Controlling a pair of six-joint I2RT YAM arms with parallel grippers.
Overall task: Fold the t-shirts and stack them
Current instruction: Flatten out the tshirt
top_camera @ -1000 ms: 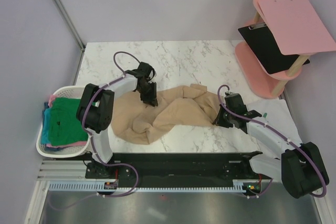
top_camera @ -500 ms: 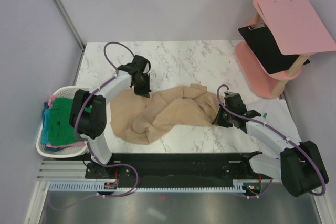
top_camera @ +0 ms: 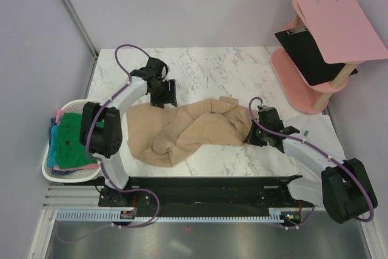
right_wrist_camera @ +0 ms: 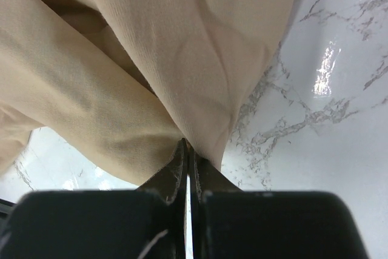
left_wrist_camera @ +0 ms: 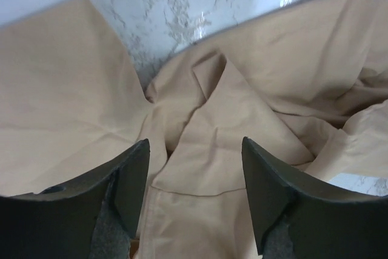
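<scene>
Looking down on my marble table [top_camera: 242, 71], I see the tan shirt [top_camera: 194, 127] lying crumpled across its middle, stretched from 9 to 3 o'clock. Just off the table's edge at 9 o'clock sits the white basket [top_camera: 47, 165], holding a stack of shirts [top_camera: 73, 141] with a green one on top. My right gripper [top_camera: 250, 136] sits at the tan shirt's 3 o'clock end. Its wrist view shows the fingers [right_wrist_camera: 171, 177] pinched together on a fold of that cloth, close to the marble. My left gripper [top_camera: 162, 96] hangs over the shirt's 11 o'clock edge, fingers [left_wrist_camera: 130, 174] spread wide, gripping nothing, wrinkled cloth below.
</scene>
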